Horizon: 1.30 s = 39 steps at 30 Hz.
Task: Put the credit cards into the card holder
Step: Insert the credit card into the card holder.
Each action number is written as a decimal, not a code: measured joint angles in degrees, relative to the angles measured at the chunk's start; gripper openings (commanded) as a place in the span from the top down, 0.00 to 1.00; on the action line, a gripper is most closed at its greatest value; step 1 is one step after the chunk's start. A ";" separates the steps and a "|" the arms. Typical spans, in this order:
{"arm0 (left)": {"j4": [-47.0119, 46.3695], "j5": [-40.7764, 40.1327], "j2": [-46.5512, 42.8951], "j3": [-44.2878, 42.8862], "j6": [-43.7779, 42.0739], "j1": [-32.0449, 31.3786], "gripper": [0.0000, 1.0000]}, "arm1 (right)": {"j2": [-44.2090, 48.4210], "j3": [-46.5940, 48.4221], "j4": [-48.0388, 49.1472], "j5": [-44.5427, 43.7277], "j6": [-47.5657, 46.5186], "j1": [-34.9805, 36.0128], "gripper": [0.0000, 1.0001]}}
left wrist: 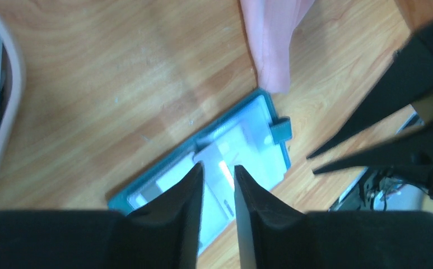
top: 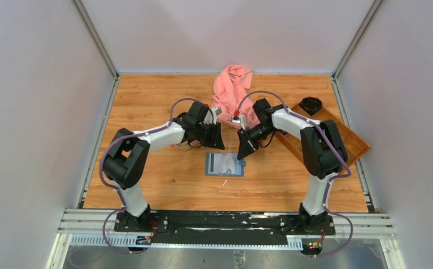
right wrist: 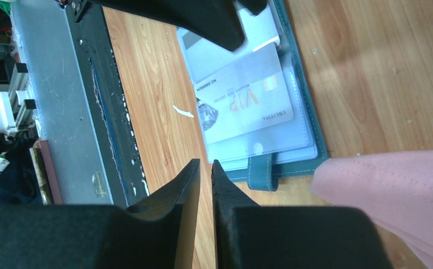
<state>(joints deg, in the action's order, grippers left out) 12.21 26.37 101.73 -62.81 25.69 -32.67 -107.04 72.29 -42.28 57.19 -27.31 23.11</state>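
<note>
Top external view: teal-blue bifold card holder (top: pixel 225 165) lies open at lower centre, long axis across the frame, pale plastic credit card (right wrist: pixel 245 102) on it. Left gripper (top: pixel 213 137) and right gripper (top: pixel 246 144) hover just up-frame, narrowly parted, empty, the right nearer.

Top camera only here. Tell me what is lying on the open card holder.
Observer: In the right wrist view, a pale card printed VIP lies askew on the card holder, over its clear pockets.
Operator: Report the left jaws.
Observer: In the left wrist view, they stand slightly apart and empty, above the holder.
Operator: Next, report the right jaws.
Observer: There is a narrow gap between them and nothing in it.
</note>
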 measured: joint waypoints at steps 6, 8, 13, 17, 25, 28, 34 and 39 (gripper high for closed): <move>0.00 -0.92 -3.06 4.94 0.50 -0.57 0.92 | -3.26 0.00 0.35 -2.58 2.16 0.00 0.97; -0.02 -1.31 -2.91 6.54 0.68 -1.36 0.92 | -4.33 0.00 0.37 -3.34 2.67 0.00 0.97; 0.22 -2.73 -2.27 8.68 0.87 -2.47 0.93 | -5.25 0.00 0.44 -4.22 3.63 0.00 0.98; -0.55 -2.82 -1.42 8.63 1.09 -2.62 0.93 | -6.34 0.02 0.59 -5.01 4.00 0.04 0.98; -3.78 -1.38 2.56 6.43 2.45 -4.98 0.93 | -7.67 0.02 0.70 -5.51 4.83 0.28 0.99; -5.35 -0.35 3.37 6.19 3.56 -5.75 0.93 | -7.89 0.02 0.72 -5.90 5.03 0.42 0.99; -8.20 1.53 4.22 6.19 6.16 -6.27 0.90 | -8.00 0.09 0.72 -6.12 5.09 0.42 0.98; -9.62 1.86 4.22 6.19 7.41 -6.36 0.87 | -7.98 0.11 0.70 -6.45 5.05 0.42 0.93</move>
<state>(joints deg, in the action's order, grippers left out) 2.59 28.23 105.95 -56.62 33.10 -39.03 -115.02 72.40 -41.58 50.74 -22.26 23.53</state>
